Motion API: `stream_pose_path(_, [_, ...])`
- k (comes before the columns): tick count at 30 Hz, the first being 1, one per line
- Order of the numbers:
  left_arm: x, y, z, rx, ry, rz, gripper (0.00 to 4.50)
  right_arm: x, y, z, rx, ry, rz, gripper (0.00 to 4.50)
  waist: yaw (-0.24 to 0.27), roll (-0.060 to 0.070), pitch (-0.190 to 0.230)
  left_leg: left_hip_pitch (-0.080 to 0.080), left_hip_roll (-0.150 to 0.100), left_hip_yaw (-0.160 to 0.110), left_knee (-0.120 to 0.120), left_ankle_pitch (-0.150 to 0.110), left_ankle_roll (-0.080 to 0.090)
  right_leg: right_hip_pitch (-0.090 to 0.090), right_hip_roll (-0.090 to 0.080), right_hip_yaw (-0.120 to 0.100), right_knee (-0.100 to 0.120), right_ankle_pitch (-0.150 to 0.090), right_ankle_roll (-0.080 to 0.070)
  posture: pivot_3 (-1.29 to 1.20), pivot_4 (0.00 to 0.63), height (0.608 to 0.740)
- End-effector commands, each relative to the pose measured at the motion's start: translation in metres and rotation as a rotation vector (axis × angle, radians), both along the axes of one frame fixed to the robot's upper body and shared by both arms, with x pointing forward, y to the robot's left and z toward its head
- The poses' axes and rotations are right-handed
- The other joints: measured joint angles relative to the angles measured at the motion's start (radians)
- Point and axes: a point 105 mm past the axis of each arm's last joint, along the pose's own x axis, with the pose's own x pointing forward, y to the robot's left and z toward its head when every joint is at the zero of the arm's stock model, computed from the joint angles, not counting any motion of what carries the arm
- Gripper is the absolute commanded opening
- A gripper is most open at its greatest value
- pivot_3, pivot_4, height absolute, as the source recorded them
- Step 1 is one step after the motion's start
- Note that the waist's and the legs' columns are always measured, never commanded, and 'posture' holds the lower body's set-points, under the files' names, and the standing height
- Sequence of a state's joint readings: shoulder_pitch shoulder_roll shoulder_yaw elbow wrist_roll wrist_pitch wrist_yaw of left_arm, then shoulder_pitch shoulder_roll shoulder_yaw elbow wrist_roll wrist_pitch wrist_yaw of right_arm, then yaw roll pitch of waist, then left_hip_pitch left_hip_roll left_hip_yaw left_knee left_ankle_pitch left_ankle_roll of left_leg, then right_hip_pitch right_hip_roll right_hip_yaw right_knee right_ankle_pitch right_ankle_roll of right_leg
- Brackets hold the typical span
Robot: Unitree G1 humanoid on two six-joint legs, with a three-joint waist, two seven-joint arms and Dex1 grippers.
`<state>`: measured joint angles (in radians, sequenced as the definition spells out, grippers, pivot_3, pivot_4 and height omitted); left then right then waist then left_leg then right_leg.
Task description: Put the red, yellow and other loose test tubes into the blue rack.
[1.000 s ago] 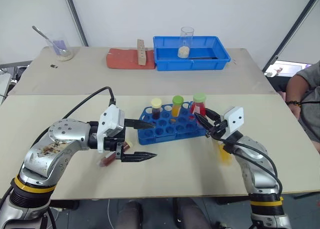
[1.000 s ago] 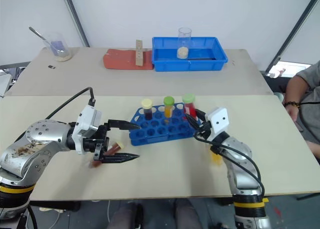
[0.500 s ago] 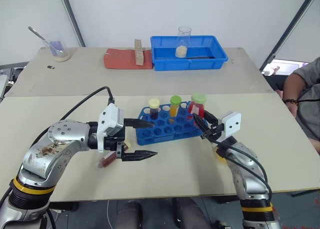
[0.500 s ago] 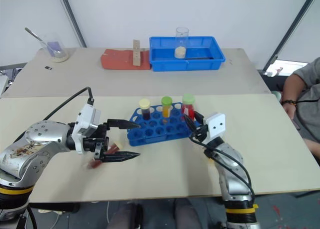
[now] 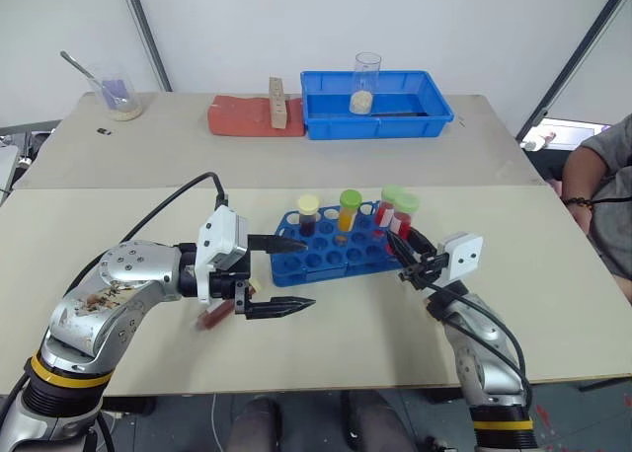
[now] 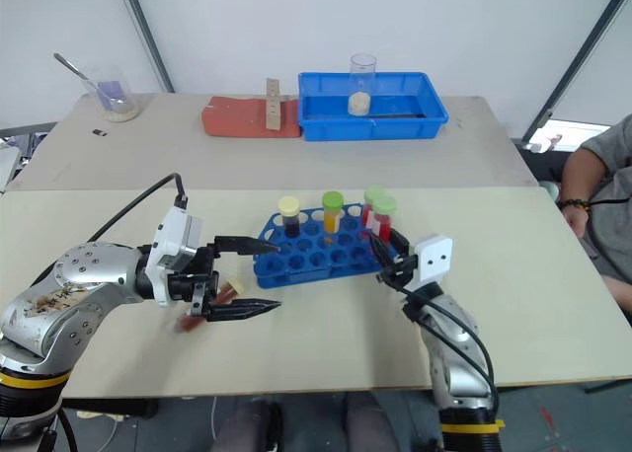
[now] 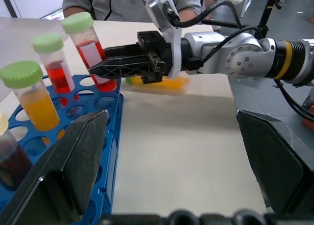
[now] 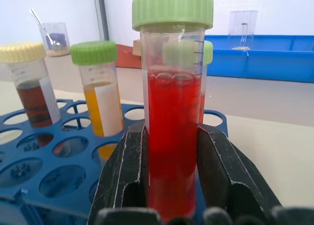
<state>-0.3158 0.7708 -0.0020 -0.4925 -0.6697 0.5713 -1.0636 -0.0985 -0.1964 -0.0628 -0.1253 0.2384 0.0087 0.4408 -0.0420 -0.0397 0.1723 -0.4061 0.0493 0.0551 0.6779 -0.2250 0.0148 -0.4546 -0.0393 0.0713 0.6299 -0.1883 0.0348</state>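
The blue rack [image 5: 331,253] stands mid-table with three test tubes upright in its far row: a dark one with a cream cap [image 5: 308,215], a yellow one with a green cap [image 5: 349,210] and a red one with a green cap [image 7: 55,63]. My right gripper [image 5: 403,243] is shut on a second red, green-capped tube [image 8: 171,87], held tilted at the rack's right end; its foot is hidden. My left gripper [image 5: 304,272] stands wide open at the rack's left end. A dark red tube [image 5: 212,317] lies under it. A yellow tube [image 7: 171,82] lies under the right wrist.
At the back stand a blue tray [image 5: 430,112] with a glass beaker [image 5: 365,82], a red mat [image 5: 237,116] with a wooden block [image 5: 278,102], and a cup with a spoon [image 5: 120,99]. A person [image 5: 604,190] sits at the right edge.
My right gripper has turned and sunk slightly, so the held red tube's cap now shows beside the racked red tube's cap. The left gripper has kept still.
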Motion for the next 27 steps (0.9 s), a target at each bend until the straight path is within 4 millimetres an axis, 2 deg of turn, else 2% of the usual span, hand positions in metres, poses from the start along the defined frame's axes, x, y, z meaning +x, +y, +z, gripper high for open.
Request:
stream_pose_path(1, [-0.001,-0.004,0.007,-0.018,-0.031,-0.006,4.50,-0.004,-0.007,0.011,-0.045,-0.019,-0.002,2.73,0.000,0.000,0.000,0.000,0.000,0.000,0.000,0.000,0.000,0.000,0.000,0.000,0.000,0.000,0.000,0.00,0.150,0.740])
stream_pose_path(5, [0.001,-0.007,0.007,-0.025,-0.041,0.004,4.50,-0.009,-0.017,0.016,-0.120,0.002,-0.008,4.08,0.000,0.000,0.000,0.000,0.000,0.000,0.000,0.000,0.000,0.000,0.000,0.000,0.000,0.000,0.000,0.00,0.150,0.740])
stream_pose_path(12, [0.002,-0.006,0.003,0.005,-0.068,0.006,4.50,-0.040,-0.039,0.036,-0.258,0.045,-0.004,4.08,0.006,0.000,0.000,0.000,0.000,0.000,0.000,0.000,0.000,0.000,0.000,0.000,0.000,0.000,0.001,0.00,0.150,0.740])
stream_pose_path(15, [0.000,-0.001,-0.002,0.058,-0.093,-0.018,4.50,-0.049,-0.052,0.039,-0.329,0.187,-0.060,4.08,0.003,0.000,0.000,0.000,0.000,0.000,0.000,0.000,0.000,0.000,0.000,0.000,0.000,-0.001,-0.002,0.00,0.150,0.740])
stream_pose_path(19, [-0.003,0.000,-0.001,0.090,-0.110,-0.072,4.50,-0.048,-0.067,0.038,-0.422,0.410,-0.169,4.08,0.001,0.000,0.000,0.001,0.000,0.000,0.000,0.000,0.000,0.000,0.000,0.001,0.000,-0.003,-0.005,0.00,0.150,0.740])
stream_pose_path(24, [-0.005,0.002,0.003,0.125,-0.127,-0.162,4.50,-0.037,-0.074,0.036,-0.364,0.699,-0.195,4.08,0.000,-0.001,0.000,0.000,-0.001,-0.001,0.000,0.000,0.000,0.000,0.000,0.000,0.000,-0.003,-0.005,0.00,0.150,0.740])
stream_pose_path(27, [-0.006,-0.001,0.005,0.122,-0.131,-0.197,4.50,-0.033,-0.073,0.032,-0.355,0.785,-0.160,4.08,0.009,-0.001,0.000,-0.002,-0.001,-0.002,0.000,0.000,0.000,0.000,0.000,-0.001,-0.002,-0.003,-0.005,0.00,0.150,0.740])
